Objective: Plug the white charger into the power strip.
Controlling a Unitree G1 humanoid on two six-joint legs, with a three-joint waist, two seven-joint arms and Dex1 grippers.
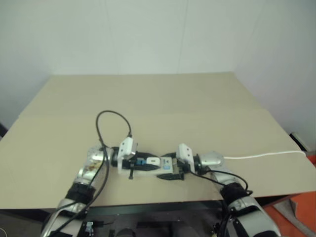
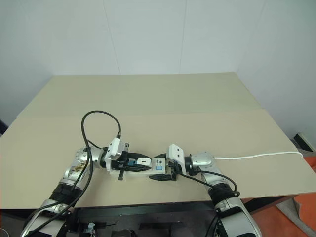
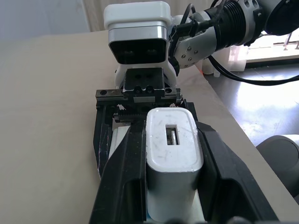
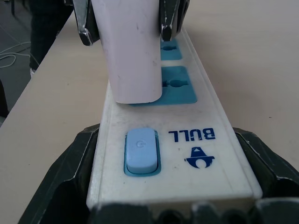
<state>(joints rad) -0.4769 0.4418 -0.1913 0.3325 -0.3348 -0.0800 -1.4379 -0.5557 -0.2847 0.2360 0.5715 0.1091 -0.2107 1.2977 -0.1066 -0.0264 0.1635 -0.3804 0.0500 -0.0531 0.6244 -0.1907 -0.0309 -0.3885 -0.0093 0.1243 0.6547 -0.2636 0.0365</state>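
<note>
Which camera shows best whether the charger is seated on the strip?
The right wrist view: the charger stands on a blue socket of the strip, its base against the face. The left wrist view shows its back end between the left fingers. The eye views show it small.

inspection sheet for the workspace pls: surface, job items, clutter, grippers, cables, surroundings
Surface: tan table, bare apart from the job's things.
Job's things: white charger stands upright on the power strip, its base on a blue socket face beside the blue switch; whether it is fully seated cannot be told.
Clutter: nothing seen.
Grippers: left gripper shut on the charger's sides; right gripper wide, its fingers against the sides of the strip's switch end.
Cables: thin white cord runs from beside the right arm to the table's right edge; black cable loops over the left arm.
Surroundings: white walls; orange patch at lower right.
</note>
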